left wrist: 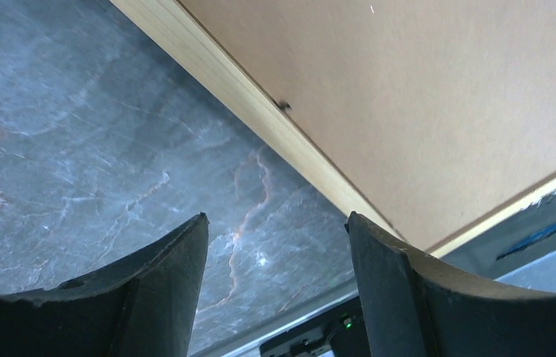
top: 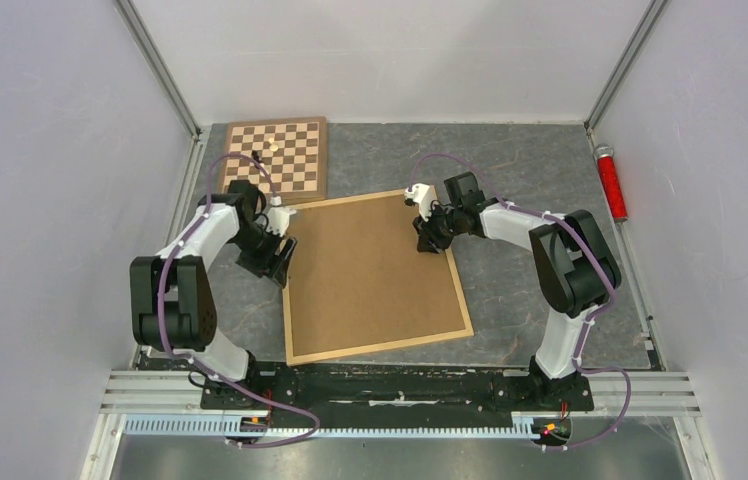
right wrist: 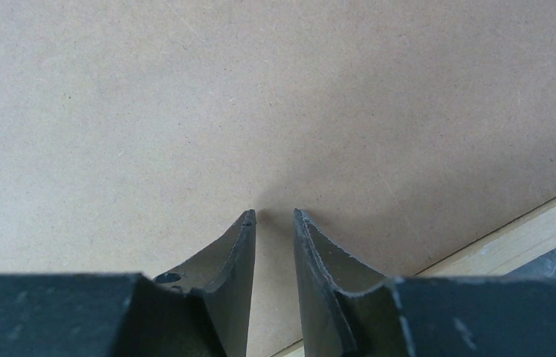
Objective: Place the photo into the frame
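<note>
The grey marbled counter (top: 540, 170) sits inside white walls. On it you have one checkered chessboard (top: 295, 165) at the far left, carrying some small pieces, and one red cylinder (top: 611, 183) against the right edge. One frame (top: 380, 347) lies flat in the middle, its far left corner just beside the chessboard. One brown backing board (top: 370, 270) fills the frame and covers whatever lies beneath. The photo is not in sight in any view.

Both arms are bent inward. Your left hand (top: 280, 262) hangs over bare counter just outside the frame's left rail, released and wide. Your right hand (top: 428, 240) points down over the board near its far right corner, fingers a narrow gap apart, grasping nothing.
</note>
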